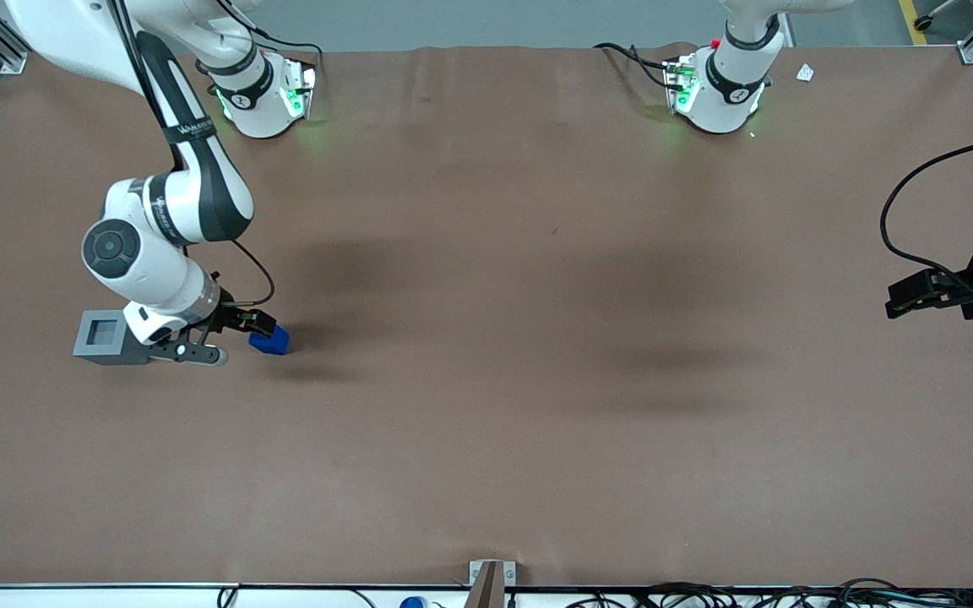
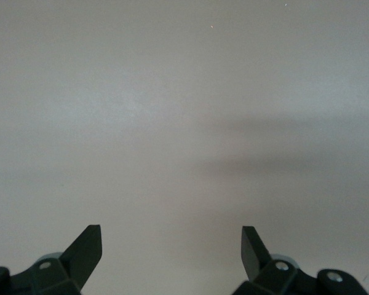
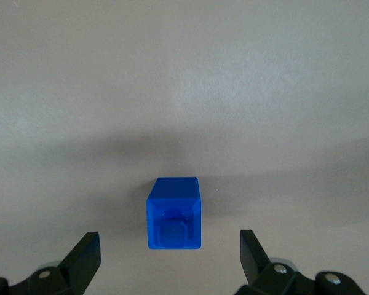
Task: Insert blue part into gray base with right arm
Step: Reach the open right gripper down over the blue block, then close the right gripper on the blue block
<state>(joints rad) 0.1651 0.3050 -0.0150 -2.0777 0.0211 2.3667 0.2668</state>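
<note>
The blue part point(image 1: 270, 340) is a small bright-blue block with a square raised knob on one face; in the wrist view point(image 3: 174, 213) that knobbed face shows toward the camera and the block's longer sides run away from it. It lies on the brown table point(image 1: 537, 380), toward the working arm's end. The gray base point(image 1: 103, 336) is a light-gray cube with a square recess in its top face, standing upright on the table beside the arm's wrist and apart from the part.

The right arm point(image 1: 170, 211) reaches down from its base, elbow bent, with its wrist low over the table between base and part. The tool point(image 1: 248, 324) hangs just above the part, fingers point(image 3: 86, 255) spread wide to either side of it, gripping nothing.
</note>
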